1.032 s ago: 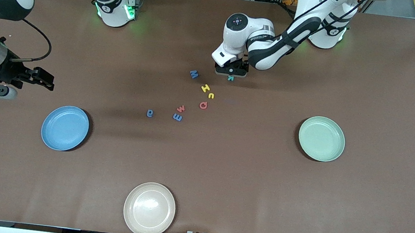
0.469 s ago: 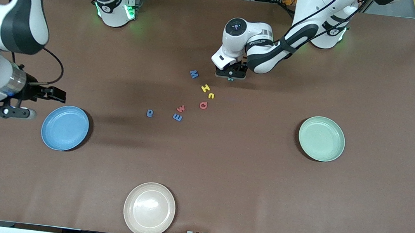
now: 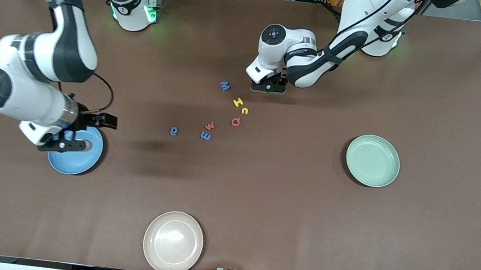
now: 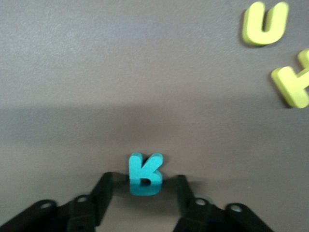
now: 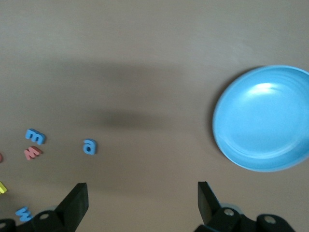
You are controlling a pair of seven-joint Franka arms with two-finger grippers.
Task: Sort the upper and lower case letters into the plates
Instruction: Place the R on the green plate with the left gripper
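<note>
Brown matting covers the table (image 3: pixel 286 212), and the account runs from the right arm's end toward the left arm's end. Up in the air, the right gripper (image 3: pixel 86 133) hangs over the blue plate (image 3: pixel 79 159), its fingers (image 5: pixel 72 205) spread wide with nothing between them. A cream plate (image 3: pixel 173 242) sits nearest the front camera.

Seven loose letters lie near the table's middle: a blue "a" (image 3: pixel 173 131), a blue "E" (image 3: pixel 206 136) with a red "w" (image 3: pixel 209 126) just beside it, a red "Q" (image 3: pixel 235 122), a small yellow "u" (image 3: pixel 245 111), a yellow "H" (image 3: pixel 238 102), and a blue "M" (image 3: pixel 224 86) farthest from the front camera.

Down at the table, beside the "M" toward the left arm's end, sits the left gripper (image 4: pixel 140 193). Its fingers (image 4: pixel 102 194) stand apart on either side of a teal "R" (image 4: pixel 145 174), which seems to rest on the mat, though whether the pads touch it is hard to tell in the blurred wrist view.

Well apart, at the left arm's end, the mint green plate (image 3: pixel 372 161) holds nothing.
</note>
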